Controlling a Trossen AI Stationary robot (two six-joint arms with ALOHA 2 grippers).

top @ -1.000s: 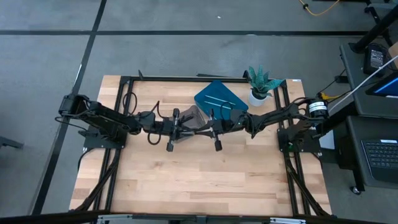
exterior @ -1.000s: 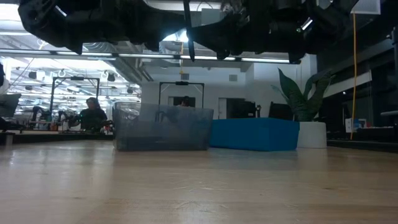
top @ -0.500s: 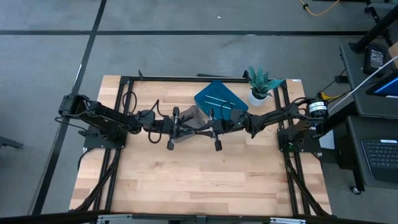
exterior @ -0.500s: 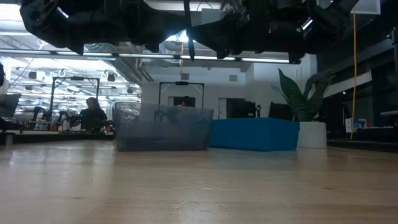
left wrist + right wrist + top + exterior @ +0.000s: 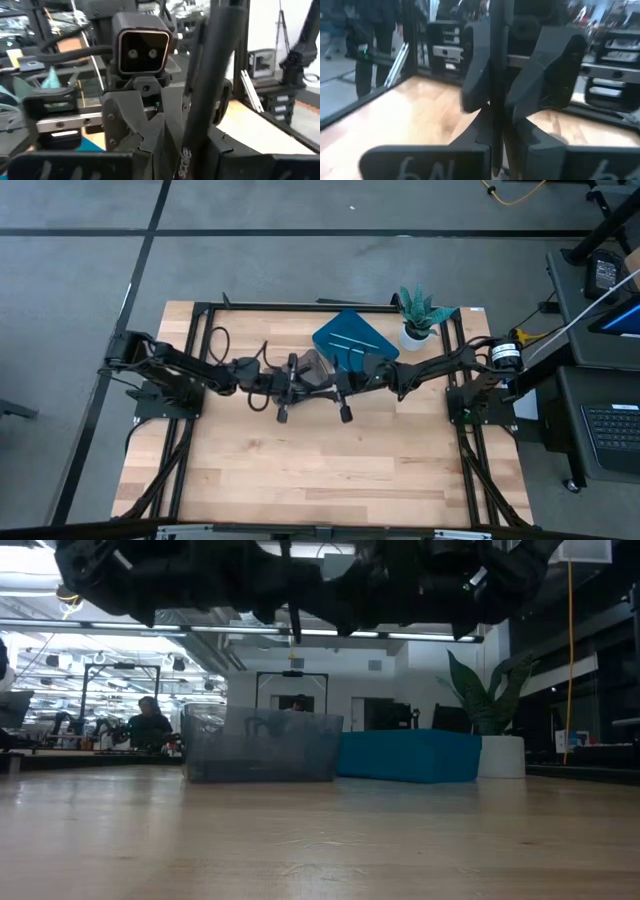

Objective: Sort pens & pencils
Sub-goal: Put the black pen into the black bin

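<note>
**Two grippers on one black stick**

Above the grey bin (image 5: 313, 363), the left gripper (image 5: 303, 380) and right gripper (image 5: 326, 383) meet, both pinching a black stick (image 5: 207, 95) held upright. The blue tray (image 5: 352, 338), beside the potted plant (image 5: 419, 315), holds two light blue sticks (image 5: 352, 340). The bin's contents cannot be made out.

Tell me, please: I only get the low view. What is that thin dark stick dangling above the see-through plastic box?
Observer: The right wrist view shows the thin dark stick upright in the right gripper, jaws shut on it.
Operator: Where is the other arm?
Observer: From above, the left gripper faces it closely, over the middle of the wooden table, near the see-through plastic box.
Operator: Anything in the blue box?
Observer: From above, the flat blue tray holds two light blue sticks.
</note>
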